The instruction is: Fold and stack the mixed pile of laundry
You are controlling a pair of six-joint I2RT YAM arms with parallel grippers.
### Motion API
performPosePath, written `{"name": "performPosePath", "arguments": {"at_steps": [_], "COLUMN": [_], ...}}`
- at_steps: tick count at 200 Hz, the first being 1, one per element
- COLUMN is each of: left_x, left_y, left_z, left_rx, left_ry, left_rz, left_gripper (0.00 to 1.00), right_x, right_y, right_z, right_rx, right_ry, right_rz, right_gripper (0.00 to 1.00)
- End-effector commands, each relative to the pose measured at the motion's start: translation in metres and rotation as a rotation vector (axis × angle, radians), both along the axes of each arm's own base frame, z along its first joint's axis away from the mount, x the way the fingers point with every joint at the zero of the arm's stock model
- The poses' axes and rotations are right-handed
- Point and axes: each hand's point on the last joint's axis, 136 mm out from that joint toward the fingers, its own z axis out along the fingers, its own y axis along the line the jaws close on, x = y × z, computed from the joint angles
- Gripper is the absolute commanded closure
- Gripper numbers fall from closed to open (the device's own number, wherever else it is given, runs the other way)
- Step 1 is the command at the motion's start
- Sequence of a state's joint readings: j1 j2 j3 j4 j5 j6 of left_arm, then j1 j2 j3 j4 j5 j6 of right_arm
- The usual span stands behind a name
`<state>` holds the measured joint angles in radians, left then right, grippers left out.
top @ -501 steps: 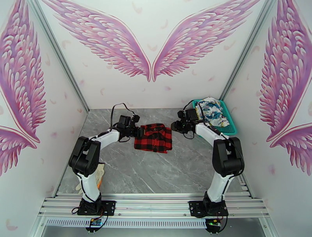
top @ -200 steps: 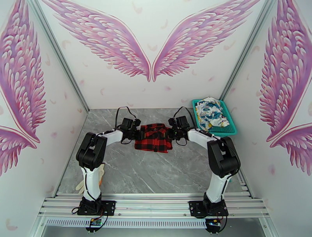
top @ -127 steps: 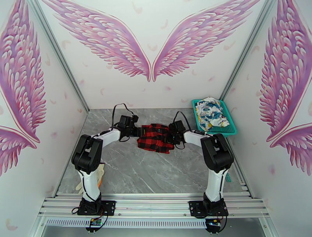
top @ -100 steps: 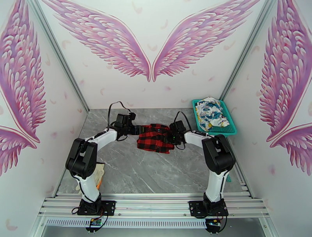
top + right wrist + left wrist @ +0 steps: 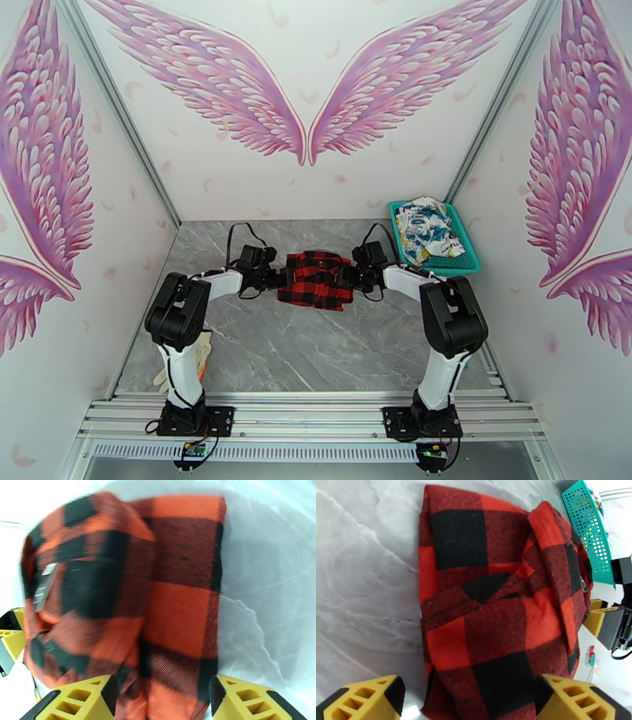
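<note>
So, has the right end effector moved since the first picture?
Yes. The right end effector drew away from the teal basket, down-left in the top view, to the checked shirt's right edge.

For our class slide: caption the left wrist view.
Open left gripper straddles the folded red-and-black check shirt on the table.

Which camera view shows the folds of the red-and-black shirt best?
The left wrist view: the shirt is sharp and close there, its overlapping folds clear. The right wrist view shows it close too, but blurred. The top external view shows it far away and small.
</note>
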<state>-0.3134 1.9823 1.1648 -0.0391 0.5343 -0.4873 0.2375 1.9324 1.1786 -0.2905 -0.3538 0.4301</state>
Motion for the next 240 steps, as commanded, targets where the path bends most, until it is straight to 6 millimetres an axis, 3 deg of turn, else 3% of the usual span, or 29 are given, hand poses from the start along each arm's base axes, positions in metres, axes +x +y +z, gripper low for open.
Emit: {"name": "performPosePath", "arguments": {"at_steps": [1,27,43,65,106,119,149,181,214,240], "left_x": [0.008,0.016,0.021,0.030,0.043,0.047,0.053,0.059,0.060,0.061], "left_y": [-0.024,-0.033,-0.037,-0.039,-0.034,-0.028,-0.018,-0.001,0.016,0.029], "left_z": [-0.003,-0.005,-0.004,0.003,0.023,0.031,0.047,0.057,0.061,0.062], "left_rx": [-0.105,-0.160,-0.181,-0.200,-0.198,-0.187,-0.153,-0.095,-0.043,0.005], "left_ry": [0.017,0.013,0.009,-0.018,-0.077,-0.112,-0.157,-0.192,-0.204,-0.208], "left_rz": [-0.011,0.005,0.014,0.036,0.076,0.098,0.107,0.139,0.152,0.155], "left_gripper": [0.13,0.20,0.30,0.52,0.83,1.00,1.00,1.00,1.00,1.00], "right_x": [0.008,0.010,0.011,0.011,0.017,0.020,0.025,0.028,0.025,0.020], "right_y": [0.017,0.023,0.027,0.032,0.032,0.030,0.021,-0.005,-0.031,-0.038], "right_z": [-0.007,-0.018,-0.022,-0.023,-0.014,-0.007,0.009,0.028,0.042,0.048], "right_rx": [0.094,0.122,0.140,0.158,0.146,0.130,0.099,0.029,-0.040,-0.072], "right_ry": [0.029,0.050,0.057,0.060,0.039,0.025,-0.001,-0.040,-0.069,-0.078], "right_rz": [0.005,0.000,0.002,0.001,-0.001,0.000,-0.010,-0.062,-0.103,-0.104], "right_gripper": [0.38,0.44,0.46,0.48,0.48,0.48,0.47,0.44,0.43,0.43]}}
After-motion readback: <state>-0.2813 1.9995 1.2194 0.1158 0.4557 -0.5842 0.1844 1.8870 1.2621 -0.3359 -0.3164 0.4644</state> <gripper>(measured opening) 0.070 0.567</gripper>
